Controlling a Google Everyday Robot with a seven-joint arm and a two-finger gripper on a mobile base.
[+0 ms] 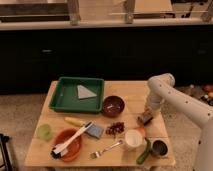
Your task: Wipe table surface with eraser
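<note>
We see the eraser (145, 118), a small block with a pale tan top over a dark base, lying near the right edge of the light wooden table surface (129, 92) (the gripper (148, 113) sits directly over it).

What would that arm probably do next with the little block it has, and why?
Probably slide the eraser sideways across the bare wood of the table surface. The gripper is down over the eraser near the table's right edge, with open wood behind it beside the maroon bowl and a white cup close in front.
</note>
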